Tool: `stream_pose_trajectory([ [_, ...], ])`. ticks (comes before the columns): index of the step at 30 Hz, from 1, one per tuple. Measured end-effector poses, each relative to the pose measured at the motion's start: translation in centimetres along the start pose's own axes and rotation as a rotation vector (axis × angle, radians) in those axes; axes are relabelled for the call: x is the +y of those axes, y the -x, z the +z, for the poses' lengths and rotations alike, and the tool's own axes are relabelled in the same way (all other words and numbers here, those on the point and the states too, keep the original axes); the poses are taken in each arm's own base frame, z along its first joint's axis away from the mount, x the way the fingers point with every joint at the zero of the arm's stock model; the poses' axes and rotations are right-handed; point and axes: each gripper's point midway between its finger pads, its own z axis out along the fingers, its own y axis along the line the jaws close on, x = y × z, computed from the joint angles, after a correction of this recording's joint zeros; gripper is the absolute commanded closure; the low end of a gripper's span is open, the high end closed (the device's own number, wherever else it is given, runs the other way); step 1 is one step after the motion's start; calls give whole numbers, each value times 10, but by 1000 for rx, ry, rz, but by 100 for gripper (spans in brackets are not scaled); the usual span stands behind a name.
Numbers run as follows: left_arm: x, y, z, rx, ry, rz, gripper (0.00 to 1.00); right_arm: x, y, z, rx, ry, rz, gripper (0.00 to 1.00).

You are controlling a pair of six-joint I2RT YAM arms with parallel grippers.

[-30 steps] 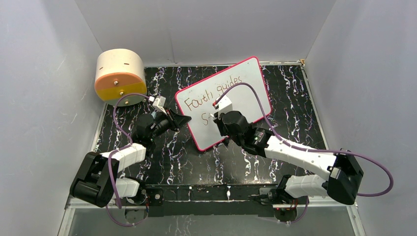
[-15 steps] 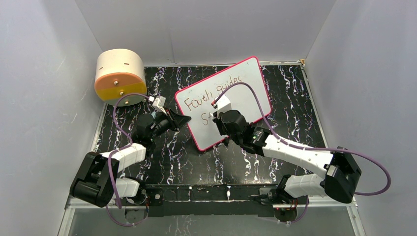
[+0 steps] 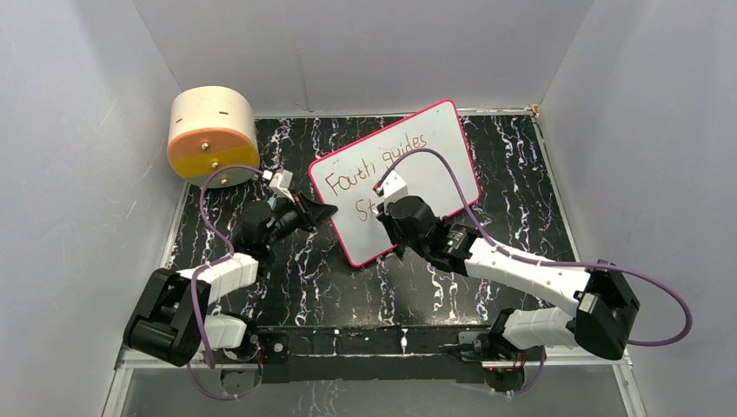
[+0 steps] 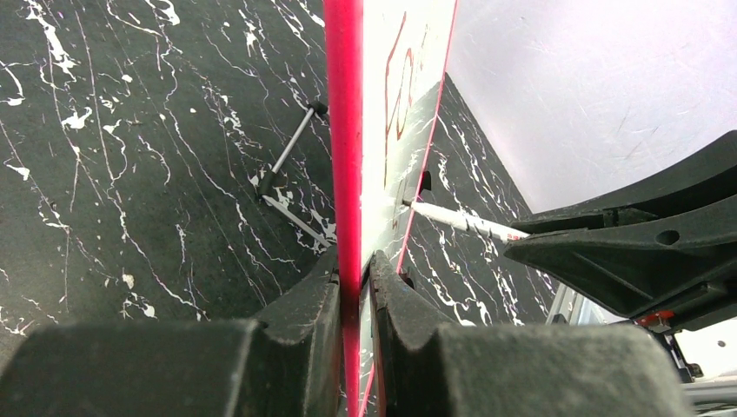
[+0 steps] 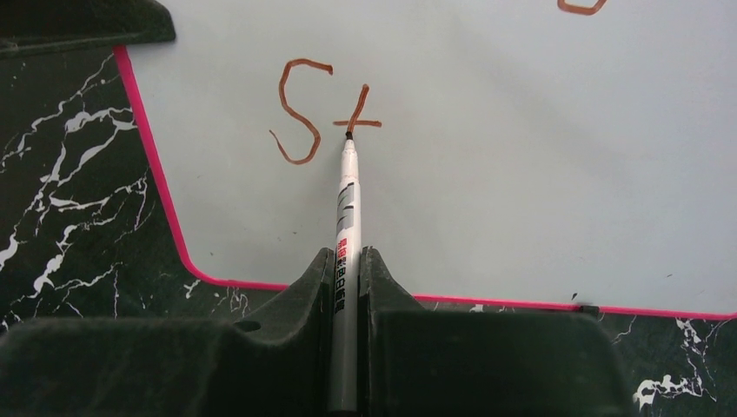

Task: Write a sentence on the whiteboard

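A black tabletop [image 3: 521, 174] veined with white sits inside pale grey walls, seen from above. The whiteboard [image 3: 448, 130], white with a thin pink-red frame, is held up over the middle of the table, turned at an angle, its long sides running from near left to far right. The sentence [image 3: 348, 183] on it is in thin brownish-red marker. The upper line reads roughly "Faith guides" (the first word looks more like "Fouth"). The lower line so far holds only "St" [image 5: 304, 117].

The left gripper [image 4: 355, 287] is clamped on the board's pink left edge, one finger on each face. In its wrist view a thin metal rod [image 4: 291, 148] stands behind the board.

The right gripper [image 5: 347, 278] is closed around a slim white marker [image 5: 347, 208]. The marker points away from the wrist camera, with its dark tip touching the foot of the "t".

A round tan-and-orange drum [image 3: 211, 135] rests at the far left corner, well apart from the board.
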Motion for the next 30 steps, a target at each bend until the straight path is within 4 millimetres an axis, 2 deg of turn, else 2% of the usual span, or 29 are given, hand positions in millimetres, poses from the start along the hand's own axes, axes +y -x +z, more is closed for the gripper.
stream_pose_trajectory([
  [16,0,1,0,-1,-1,1,100,-2,-15,-5,63,-2,-17,100],
  [30,-2,1,0,-1,-7,4,100,-12,-7,-9,21,-45,-4,100],
])
